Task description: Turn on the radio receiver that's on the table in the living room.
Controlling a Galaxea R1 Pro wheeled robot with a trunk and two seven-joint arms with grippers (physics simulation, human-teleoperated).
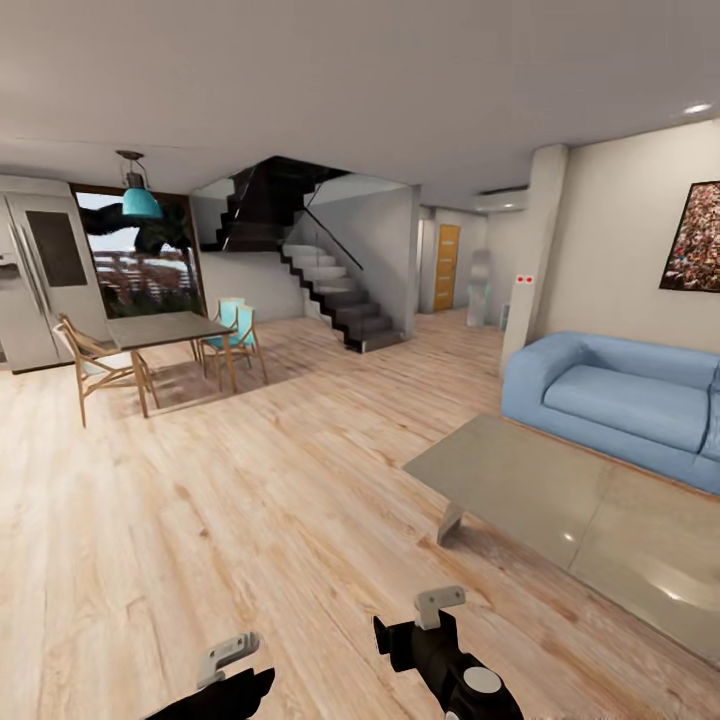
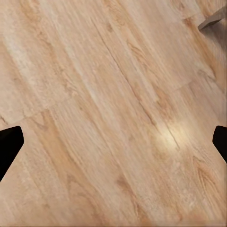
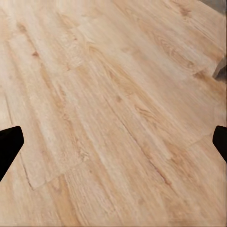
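At the right of the head frame, the low grey tabletop (image 1: 520, 480) stretches toward the lower right corner, with the light-blue sofa (image 1: 620, 395) just behind it and a black-framed crowd photograph (image 1: 697, 238) on the beige wall above; this is the living room, and it sits off to one side, which suggests the robot is not yet squared up to it. The radio receiver cannot be seen on the part of the tabletop that is in frame; judging by the task, it probably lies further right, beyond the picture's edge.

At the bottom of the frame both arms are tucked low and close to the body, a sensible carry posture for driving. The left claw (image 1: 228, 655) and right claw (image 1: 440, 604) point down at the wood plank floor (image 1: 250, 500). In each wrist view dark fingertips (image 2: 9, 144) (image 3: 9, 144) sit at opposite edges with bare floor between them, so both claws are spread apart and hold nothing.

In the upper left of the frame stand the dining table (image 1: 165, 328) with its wooden and teal chairs, a teal pendant lamp (image 1: 140, 200) and a refrigerator (image 1: 35, 270); a dark staircase (image 1: 320, 270) rises at centre. The next move, as I judge it, is to turn toward the right and close in.
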